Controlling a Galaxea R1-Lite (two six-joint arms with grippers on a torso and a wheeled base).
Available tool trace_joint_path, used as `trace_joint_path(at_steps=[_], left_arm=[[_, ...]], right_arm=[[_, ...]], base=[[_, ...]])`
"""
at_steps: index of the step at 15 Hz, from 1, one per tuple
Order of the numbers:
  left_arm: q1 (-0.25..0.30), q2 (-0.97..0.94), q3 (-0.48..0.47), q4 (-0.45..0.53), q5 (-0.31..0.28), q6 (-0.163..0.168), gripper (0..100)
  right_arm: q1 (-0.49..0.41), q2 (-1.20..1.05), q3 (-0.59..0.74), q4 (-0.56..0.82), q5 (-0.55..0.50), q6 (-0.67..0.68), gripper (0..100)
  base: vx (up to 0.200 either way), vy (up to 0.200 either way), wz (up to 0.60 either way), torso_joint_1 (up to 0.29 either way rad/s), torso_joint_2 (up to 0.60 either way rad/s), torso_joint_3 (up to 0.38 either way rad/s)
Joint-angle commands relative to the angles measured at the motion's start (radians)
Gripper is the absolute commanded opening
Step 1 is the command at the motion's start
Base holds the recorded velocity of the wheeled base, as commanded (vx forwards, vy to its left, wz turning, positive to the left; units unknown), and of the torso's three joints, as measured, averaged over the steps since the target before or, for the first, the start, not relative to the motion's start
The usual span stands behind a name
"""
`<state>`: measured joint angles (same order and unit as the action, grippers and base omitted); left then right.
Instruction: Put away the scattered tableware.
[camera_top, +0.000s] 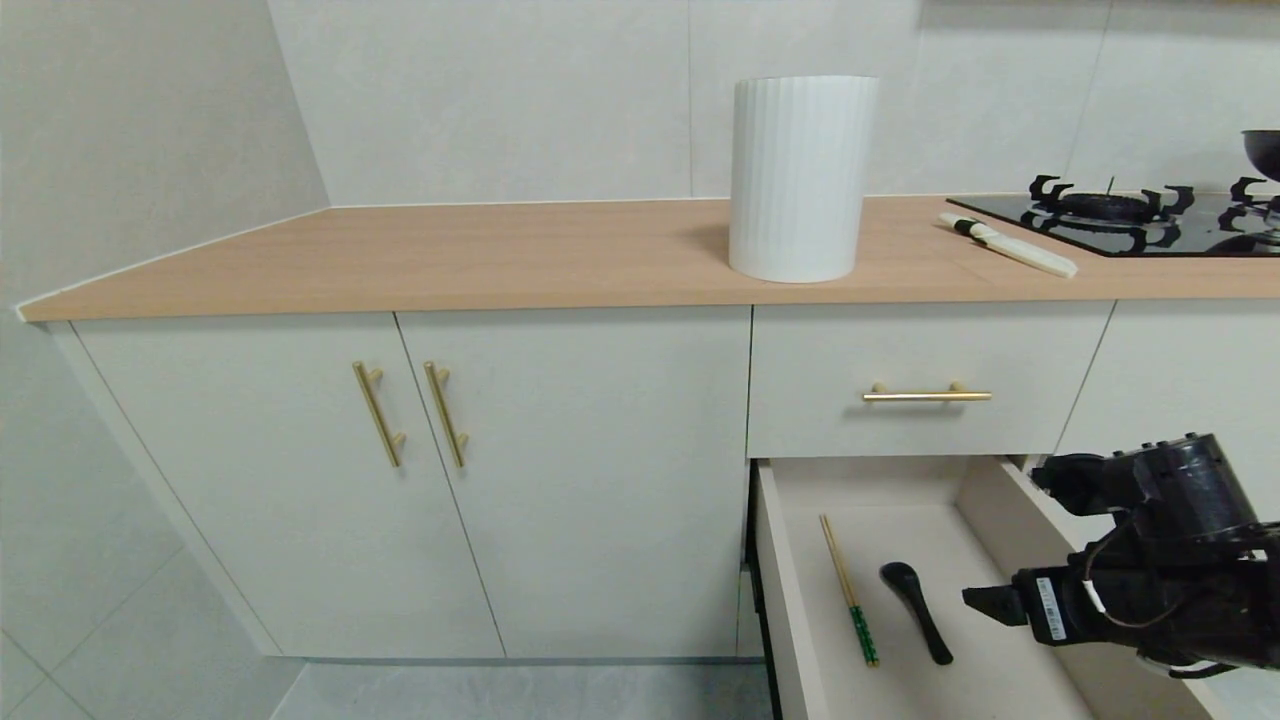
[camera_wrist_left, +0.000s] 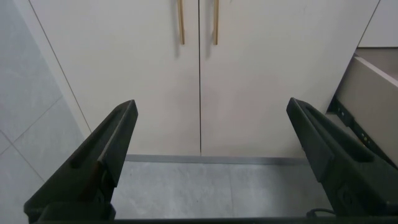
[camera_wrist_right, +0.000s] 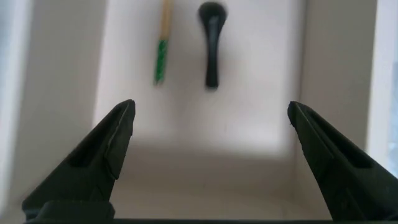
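Note:
The lower drawer (camera_top: 778, 585) stands pulled out. Inside it lie a pair of wooden chopsticks with green ends (camera_top: 848, 592) and a black spoon (camera_top: 915, 598), side by side. My right gripper (camera_top: 1005, 535) hangs open over the drawer's right side, empty. Its wrist view looks down past the open gripper (camera_wrist_right: 210, 109) onto the chopsticks (camera_wrist_right: 161, 53) and spoon (camera_wrist_right: 211, 43). A knife with a pale blade (camera_top: 1005, 243) lies on the wooden counter beside the stove. My left gripper (camera_wrist_left: 211, 104) is open and empty, low in front of the cabinet doors (camera_wrist_left: 199, 74).
A tall white ribbed container (camera_top: 797, 180) stands on the counter (camera_top: 450, 255). A black gas stove (camera_top: 1130, 215) is at the far right. Above the open drawer is a closed one with a brass handle (camera_top: 927, 396). The drawer's side (camera_wrist_left: 373, 93) juts out near my left gripper.

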<state>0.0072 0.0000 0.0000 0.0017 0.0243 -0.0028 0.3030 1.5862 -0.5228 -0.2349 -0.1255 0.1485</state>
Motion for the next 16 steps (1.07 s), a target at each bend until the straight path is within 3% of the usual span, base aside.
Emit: trace_joint_path(at_steps=[1, 12, 16], left_arm=[[0.0, 0.0, 0.0, 0.0, 0.0, 0.0, 100], [0.0, 0.0, 0.0, 0.0, 0.0, 0.0, 100], [0.0, 0.0, 0.0, 0.001, 0.0, 0.0, 100]], right_arm=[[0.054, -0.166, -0.016, 0.069, 0.001, 0.0, 100], [0.079, -0.19, -0.006, 0.092, 0.0, -0.004, 100], [0.087, -0.192, -0.005, 0.121, 0.001, -0.007, 100]], base=[[0.0, 0.0, 0.0, 0.0, 0.0, 0.0], [0.0, 0.0, 0.0, 0.0, 0.0, 0.0], [-0.2, 0.0, 0.0, 0.007, 0.0, 0.0]])
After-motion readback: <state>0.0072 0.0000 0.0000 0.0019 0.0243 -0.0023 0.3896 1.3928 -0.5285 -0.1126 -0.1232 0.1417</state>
